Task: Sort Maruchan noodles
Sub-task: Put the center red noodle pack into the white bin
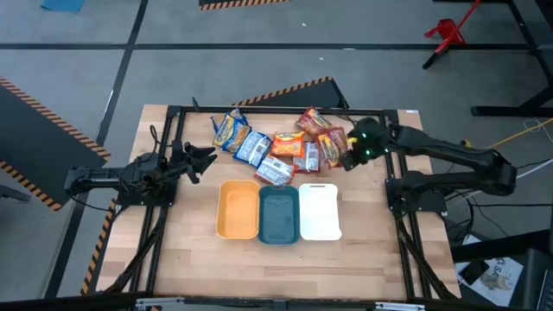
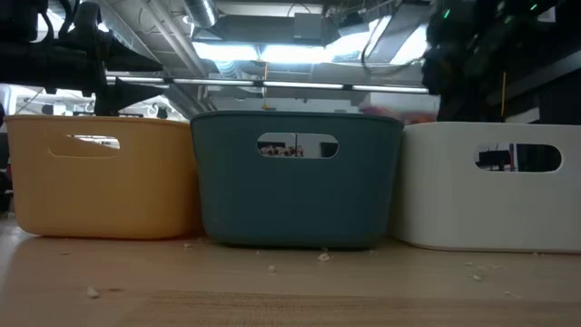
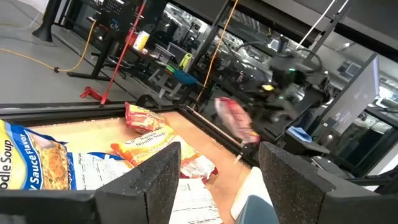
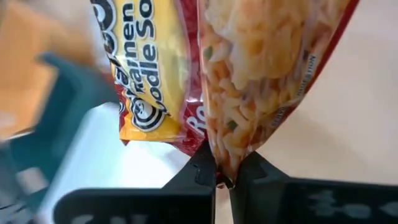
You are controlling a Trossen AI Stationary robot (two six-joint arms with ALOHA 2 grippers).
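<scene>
Several Maruchan packets (image 1: 275, 149) lie heaped on the table beyond the three trays: yellow (image 1: 228, 131), blue-white (image 1: 253, 148), orange (image 1: 288, 143) and red-brown (image 1: 313, 119). My right gripper (image 1: 350, 157) is shut on one red-brown packet (image 4: 261, 68) at the heap's right end, beyond the white tray (image 1: 320, 211). That packet also shows blurred in the left wrist view (image 3: 236, 121). My left gripper (image 1: 206, 161) is open, left of the heap and touching nothing; its fingers frame the packets (image 3: 146, 146) in its wrist view. My right gripper (image 4: 222, 173) pinches the red-brown packet by a narrow bit of its sealed edge (image 4: 227, 155) between the two fingertips. The packet reaches away from the fingers and looks lifted off the table, beyond the white tray's far edge (image 4: 124, 174).
The yellow-orange tray (image 1: 238, 210), teal tray (image 1: 279, 215) and white tray stand side by side near the table's middle; they fill the low view (image 2: 295, 182). Bare wood lies on the near side of the trays. A black frame rims the table (image 1: 173, 112).
</scene>
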